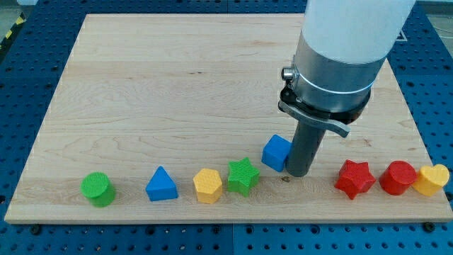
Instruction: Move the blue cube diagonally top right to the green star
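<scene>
My tip (297, 173), a bare rod with no hand to open or close, touches the right side of the blue cube (277, 152); the cube sits just upper right of the green star (243, 176); 1 more push might knock the star away.

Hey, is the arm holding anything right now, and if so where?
Nothing held. My tip only stands against the blue cube on its right side.

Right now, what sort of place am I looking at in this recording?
Probably a robotics lab bench: a pale wooden board on a blue perforated metal table, small coloured plastic blocks such as the blue cube and green star, with my tip beside the cube.
</scene>
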Robot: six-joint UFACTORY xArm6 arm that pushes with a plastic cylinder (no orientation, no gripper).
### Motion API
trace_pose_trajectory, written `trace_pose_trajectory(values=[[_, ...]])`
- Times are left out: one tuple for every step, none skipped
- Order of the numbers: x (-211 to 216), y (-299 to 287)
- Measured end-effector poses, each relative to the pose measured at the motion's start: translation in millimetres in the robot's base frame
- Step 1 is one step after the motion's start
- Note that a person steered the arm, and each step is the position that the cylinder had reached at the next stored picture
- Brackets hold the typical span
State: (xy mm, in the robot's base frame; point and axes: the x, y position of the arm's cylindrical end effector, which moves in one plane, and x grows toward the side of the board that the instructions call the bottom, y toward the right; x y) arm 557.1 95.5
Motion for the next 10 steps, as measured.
trace_pose_trajectory(values=[[0,0],[19,0],[10,-1],[4,-36],[-15,-64],[-17,-40],[-15,-23],[-28,-22],[-50,-22],[-50,-22]])
